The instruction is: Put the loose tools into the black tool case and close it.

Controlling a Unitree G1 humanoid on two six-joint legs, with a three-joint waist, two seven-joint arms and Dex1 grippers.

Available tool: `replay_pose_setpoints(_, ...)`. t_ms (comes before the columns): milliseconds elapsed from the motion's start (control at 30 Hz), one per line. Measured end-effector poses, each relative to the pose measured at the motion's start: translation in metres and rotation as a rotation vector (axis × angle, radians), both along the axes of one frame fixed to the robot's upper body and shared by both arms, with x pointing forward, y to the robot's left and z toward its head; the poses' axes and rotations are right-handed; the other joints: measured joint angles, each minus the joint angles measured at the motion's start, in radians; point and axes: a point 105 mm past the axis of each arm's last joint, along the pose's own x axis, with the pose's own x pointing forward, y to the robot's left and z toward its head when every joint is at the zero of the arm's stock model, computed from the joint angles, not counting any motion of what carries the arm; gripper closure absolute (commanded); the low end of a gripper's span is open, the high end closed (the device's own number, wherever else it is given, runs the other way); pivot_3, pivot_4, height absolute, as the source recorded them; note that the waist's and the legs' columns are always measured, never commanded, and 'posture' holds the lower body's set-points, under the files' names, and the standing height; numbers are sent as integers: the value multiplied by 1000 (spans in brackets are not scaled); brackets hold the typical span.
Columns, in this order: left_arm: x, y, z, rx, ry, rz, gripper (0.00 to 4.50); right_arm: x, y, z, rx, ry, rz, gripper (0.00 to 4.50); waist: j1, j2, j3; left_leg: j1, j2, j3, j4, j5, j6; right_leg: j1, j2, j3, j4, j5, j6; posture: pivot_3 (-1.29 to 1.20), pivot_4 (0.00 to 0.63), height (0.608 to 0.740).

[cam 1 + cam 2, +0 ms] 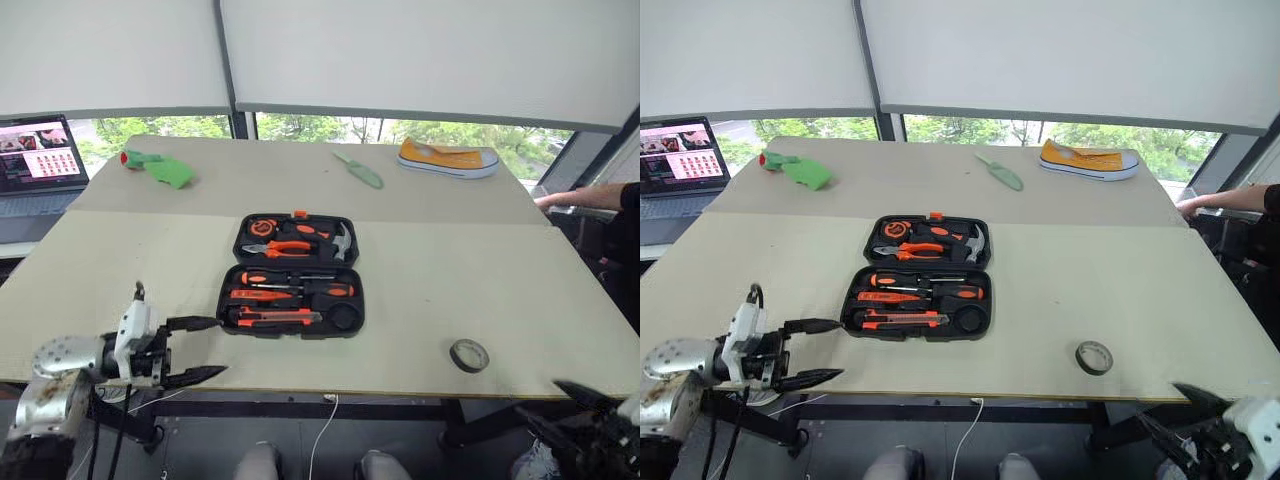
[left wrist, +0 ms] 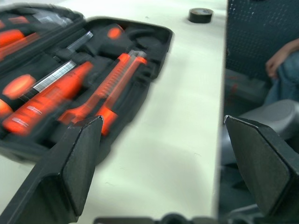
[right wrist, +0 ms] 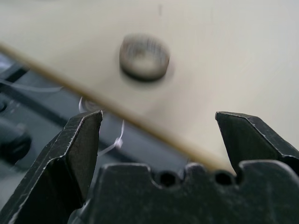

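We are holding both claws released and empty: left claw (image 1: 205, 349) beside the black tool case (image 1: 292, 275), right claw (image 3: 159, 135) near the tape roll (image 1: 468, 355).

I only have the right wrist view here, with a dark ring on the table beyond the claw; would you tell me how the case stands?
Observer: The black tool case lies open in the middle of the table, with orange-handled tools seated in its slots.
Operator: Thank you. Is that ring the last loose item?
Observer: The tape roll sits alone near the front edge, to the right of the case and apart from it.
Operator: And where is the other claw?
Observer: The left claw is open and empty, at the table's front edge, left of the case.
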Motion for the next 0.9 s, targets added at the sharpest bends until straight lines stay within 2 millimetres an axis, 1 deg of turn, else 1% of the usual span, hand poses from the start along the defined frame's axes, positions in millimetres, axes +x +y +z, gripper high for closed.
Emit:
replay_pose_setpoints(67, 0, -12, 12, -28, -51, -25, 39, 7, 5, 9, -19, -8, 50, 0, -3, 1, 0, 0, -1, 1, 0, 0, 0, 0, -2, 0, -1, 0, 0, 0, 150, 740)
replay_pose_setpoints(100, -1, -18, 17, -34, -65, -46, 39, 14, 10, 17, -41, -5, 91, 0, -7, 2, -1, 2, -2, 4, -1, 0, 0, 0, -5, 0, -1, 1, 1, 0, 150, 740)
replay_pose_setpoints(167, -4, -26, 20, -49, -51, -80, 39, 27, 22, 28, -80, 25, 168, 0, -13, 3, -1, 6, -3, 7, -2, 0, 0, 2, -6, 0, -1, 1, 2, 0, 150, 740)
replay_pose_setpoints(233, -5, -33, 19, -71, -30, -94, 39, 36, 34, 32, -100, 75, 228, 0, -14, 2, -1, 6, -4, 7, -2, 0, 0, 2, -6, -1, 0, 2, 2, 0, 150, 740)
replay_pose_setpoints(333, -5, -42, 17, -87, -26, -103, 39, 43, 45, 29, -115, 158, 282, 0, -7, 1, -1, 3, -4, 6, -2, 2, 4, 4, -5, -1, -1, 0, 3, 0, 150, 740)
replay_pose_setpoints(367, -5, -43, 16, -87, -25, -105, 39, 48, 48, 28, -132, 183, 301, 0, -6, 1, -1, 1, -5, 6, -2, 5, 9, 2, -4, 0, -1, 0, 4, 0, 150, 740)
replay_pose_setpoints(400, -4, -45, 16, -87, -27, -111, 39, 53, 52, 27, -148, 196, 314, 0, -5, 1, -1, -2, -5, 6, -2, 5, 10, 1, -5, 0, -1, 0, 3, 0, 150, 740)
replay_pose_setpoints(500, -4, -48, 13, -83, -29, -126, 39, 67, 57, 24, -201, 224, 339, 0, -1, 0, 0, -3, -7, 6, -2, 3, 11, 0, -5, 0, -2, 5, 6, 0, 150, 740)
replay_pose_setpoints(600, -4, -47, 10, -71, -38, -132, 0, 78, 63, 13, -239, 261, 359, 774, 0, -2, 0, -5, -7, 6, -2, 3, 11, -1, -5, 0, -2, 4, 6, 0, 150, 740)
replay_pose_setpoints(667, -6, -47, 7, -73, -40, -130, 0, 84, 64, 2, -237, 324, 342, 1480, -1, -2, 1, -5, -7, 6, -2, 3, 11, -1, -6, 0, -2, 4, 6, 0, 150, 740)
replay_pose_setpoints(700, -6, -47, 6, -75, -42, -130, 0, 85, 64, -1, -239, 340, 339, 1688, 0, -2, 1, -5, -7, 6, -1, 3, 11, -1, -6, 0, -2, 4, 6, 0, 150, 740)
replay_pose_setpoints(800, -9, -43, 0, -74, -44, -128, 0, 92, 66, -1, -253, 343, 337, 2840, 0, -2, 1, -5, -7, 6, -1, 3, 11, -1, -6, 0, -2, 3, 6, 0, 150, 740)
replay_pose_setpoints(900, -11, -36, -10, -69, -35, -119, 0, 95, 65, 0, -269, 336, 334, 3831, -1, -2, 1, -5, -7, 6, -1, 3, 11, -1, -6, 0, -2, 3, 6, 0, 150, 740)
